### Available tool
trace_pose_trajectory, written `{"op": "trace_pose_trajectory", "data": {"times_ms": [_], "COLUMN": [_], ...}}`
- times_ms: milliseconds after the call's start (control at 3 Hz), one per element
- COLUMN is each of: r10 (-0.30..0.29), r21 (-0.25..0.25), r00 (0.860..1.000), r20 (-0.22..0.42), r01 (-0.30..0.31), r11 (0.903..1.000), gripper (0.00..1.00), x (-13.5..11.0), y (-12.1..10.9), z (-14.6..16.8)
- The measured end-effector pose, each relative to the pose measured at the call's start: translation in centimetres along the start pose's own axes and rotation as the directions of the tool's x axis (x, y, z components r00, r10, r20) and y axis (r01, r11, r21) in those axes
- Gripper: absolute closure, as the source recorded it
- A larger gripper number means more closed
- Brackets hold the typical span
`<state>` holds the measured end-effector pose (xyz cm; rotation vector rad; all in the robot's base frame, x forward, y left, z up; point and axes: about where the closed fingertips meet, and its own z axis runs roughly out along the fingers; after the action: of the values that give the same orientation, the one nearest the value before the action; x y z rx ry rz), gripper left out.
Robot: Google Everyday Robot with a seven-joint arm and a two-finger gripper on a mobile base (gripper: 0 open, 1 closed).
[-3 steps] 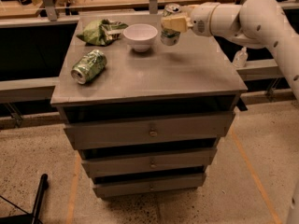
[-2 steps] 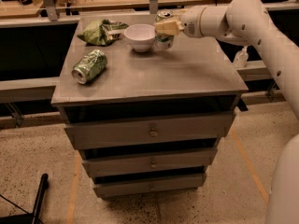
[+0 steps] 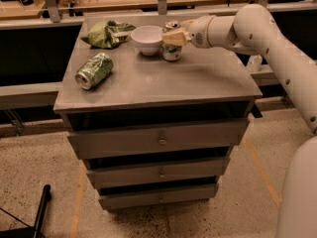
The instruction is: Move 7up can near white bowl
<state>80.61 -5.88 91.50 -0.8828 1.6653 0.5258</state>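
Observation:
The 7up can (image 3: pixel 171 53) stands upright on the grey cabinet top (image 3: pixel 163 86) near the back, just right of the white bowl (image 3: pixel 147 37) and nearly touching it. My gripper (image 3: pixel 173 37) reaches in from the right on the white arm, and its pale fingers are opening around the can's middle. The can's silver top shows above the fingers, and its lower label shows below them. The bowl is upright and looks empty.
A crumpled green foil bag (image 3: pixel 106 33) lies at the back left, beside the bowl. A dented all-green can (image 3: pixel 93 71) lies on its side at the left. The cabinet has three drawers (image 3: pixel 159 141) below. A wooden counter runs behind it.
The gripper has carried the 7up can leftward toward the bowl and lowered it. The view has not shifted.

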Motion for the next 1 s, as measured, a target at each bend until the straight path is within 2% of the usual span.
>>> {"op": "trace_pose_trajectory", "data": {"times_ms": [667,1000], "r10": [0.001,0.001], "r21": [-0.009,-0.018], "r00": [1.000,1.000], "r20": [0.000,0.000], "r01": [-0.001,-0.001], "r11": [1.0000,0.9998], "gripper": [0.36,0.05], "x": [0.02,0.03], "y": [0.40,0.67], "z": [0.56,0.87]}}
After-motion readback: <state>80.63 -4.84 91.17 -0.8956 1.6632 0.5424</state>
